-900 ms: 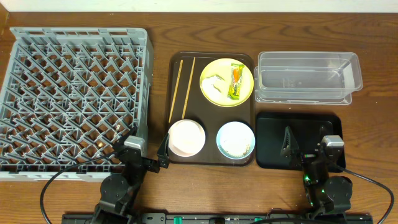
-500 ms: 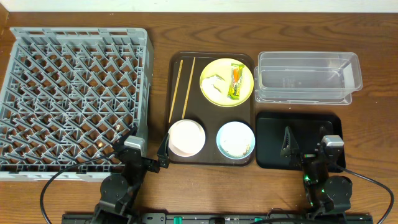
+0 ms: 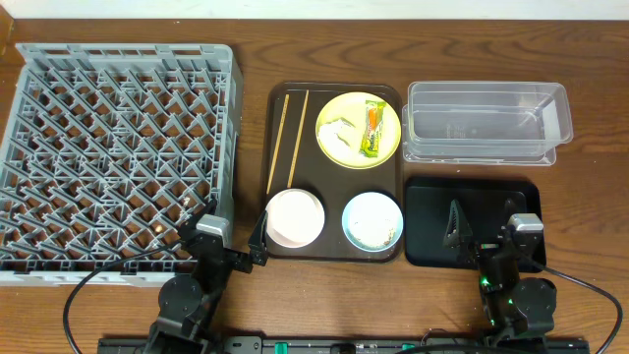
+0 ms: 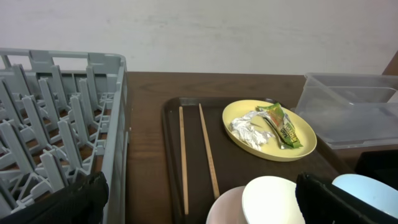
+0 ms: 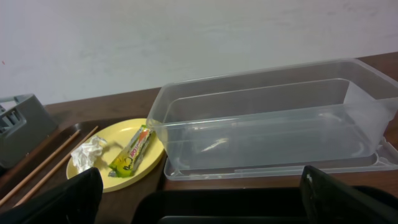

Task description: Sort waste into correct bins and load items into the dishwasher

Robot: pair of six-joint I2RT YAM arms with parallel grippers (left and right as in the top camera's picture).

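Note:
On the brown serving tray [image 3: 329,182] lie the chopsticks [image 3: 288,138], a yellow plate [image 3: 354,106] holding the white tissue [image 3: 340,134] and the green-and-orange wrapper [image 3: 373,131], a white bowl [image 3: 295,217] and a light-blue bowl [image 3: 372,220] with pale crumbs in it. The grey dish rack [image 3: 118,157] is at the left. The clear tub [image 3: 486,123] and the black tray [image 3: 432,211] are at the right. My left gripper [image 3: 222,234] is open and empty by the white bowl [image 4: 273,199]. My right gripper [image 3: 485,221] is open and empty over the black tray's near edge.
The rack wall [image 4: 115,124] stands close on the left of my left gripper [image 4: 199,205]. The clear tub [image 5: 273,124] lies straight beyond my right gripper [image 5: 199,202], with the plate [image 5: 93,177] to its left. A pale wall runs behind the table.

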